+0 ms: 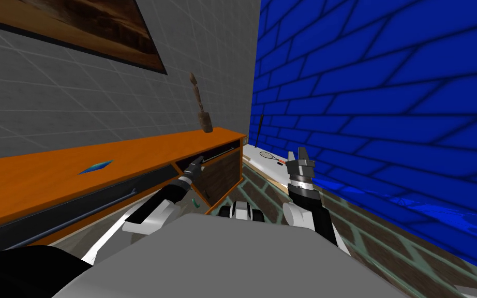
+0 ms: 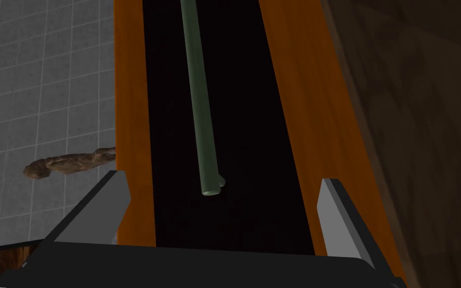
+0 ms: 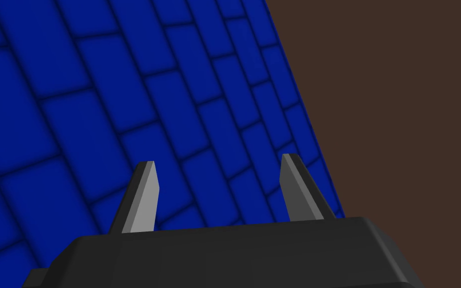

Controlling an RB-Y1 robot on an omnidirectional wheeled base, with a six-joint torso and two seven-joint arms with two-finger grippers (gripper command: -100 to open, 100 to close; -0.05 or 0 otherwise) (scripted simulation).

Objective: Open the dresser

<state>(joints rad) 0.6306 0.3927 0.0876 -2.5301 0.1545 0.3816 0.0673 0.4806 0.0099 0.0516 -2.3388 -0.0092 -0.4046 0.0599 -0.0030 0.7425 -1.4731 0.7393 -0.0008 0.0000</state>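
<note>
The orange dresser [image 1: 51,176] runs along the grey tiled wall on my left. Near its far end, a black drawer front [image 2: 254,150] framed in orange carries a grey-green bar handle [image 2: 199,100], also seen as a thin bar [image 1: 219,153] in the head view. My left gripper [image 2: 223,177] is open at that drawer, fingers standing either side of the black strip, the handle's near end just ahead between them and untouched. It appears small at the drawer [image 1: 199,159] in the head view. My right gripper [image 1: 300,153] is raised beside the blue brick wall, open and empty [image 3: 218,159].
A brown figurine [image 1: 201,111] and a small blue-green object [image 1: 97,166] sit on the dresser top. A second long handle [image 1: 77,214] runs along the nearer drawer. A white board with a racket [image 1: 268,158] lies on the floor by the blue wall [image 1: 387,103].
</note>
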